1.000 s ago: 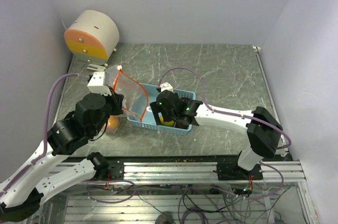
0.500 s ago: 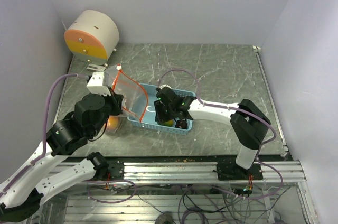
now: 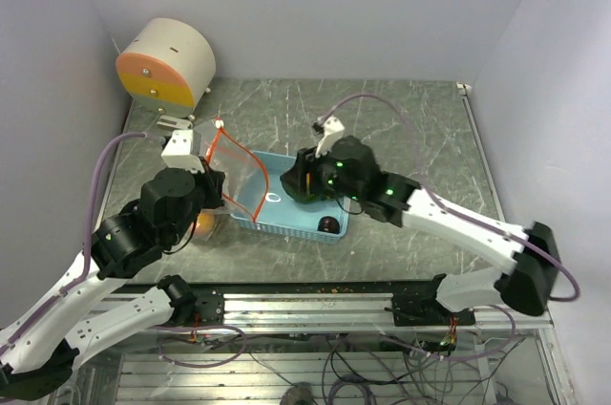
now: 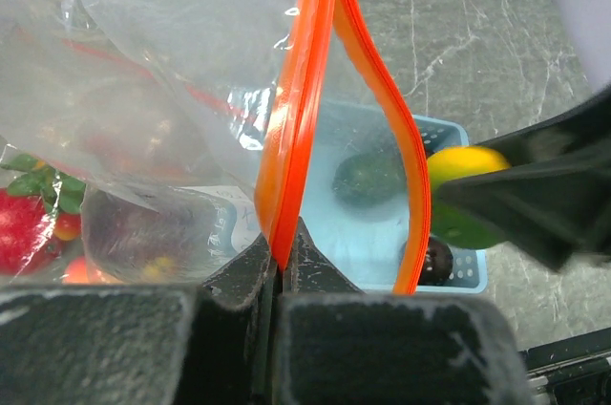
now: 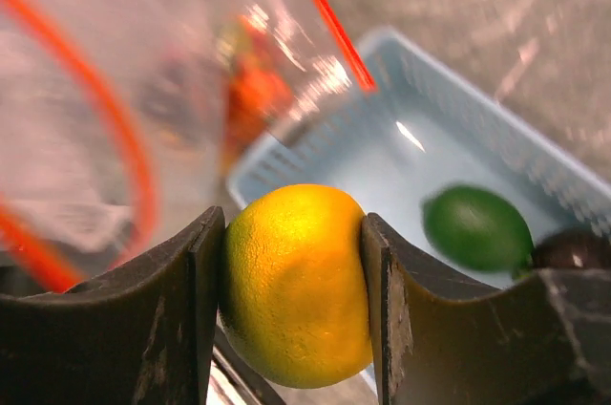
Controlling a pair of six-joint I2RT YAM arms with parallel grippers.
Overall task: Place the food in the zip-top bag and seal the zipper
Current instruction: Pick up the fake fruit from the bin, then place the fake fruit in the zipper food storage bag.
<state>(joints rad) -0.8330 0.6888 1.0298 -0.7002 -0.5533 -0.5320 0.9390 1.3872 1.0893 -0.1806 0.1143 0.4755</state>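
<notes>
My left gripper (image 4: 284,243) is shut on the orange zipper edge of the clear zip-top bag (image 4: 172,71) and holds its mouth open; in the top view the gripper (image 3: 218,179) and bag (image 3: 237,171) are left of the light blue basket (image 3: 286,217). Red and purple food pieces (image 4: 24,233) lie inside the bag. My right gripper (image 5: 291,223) is shut on a yellow-green fruit (image 5: 296,281), held above the basket's middle, right of the bag mouth (image 3: 294,187). A green piece (image 5: 477,228) and a dark purple piece (image 3: 327,225) lie in the basket.
A round cream and orange drum (image 3: 167,63) stands at the back left corner. The basket (image 5: 382,152) sits mid-table near the front edge. Walls close in on left, back and right. The metal rail (image 3: 315,305) runs along the front.
My right gripper has lifted the yellow-green fruit out of the basket and risen toward the bag mouth; its arm has swung outward. The left gripper and bag have barely moved.
</notes>
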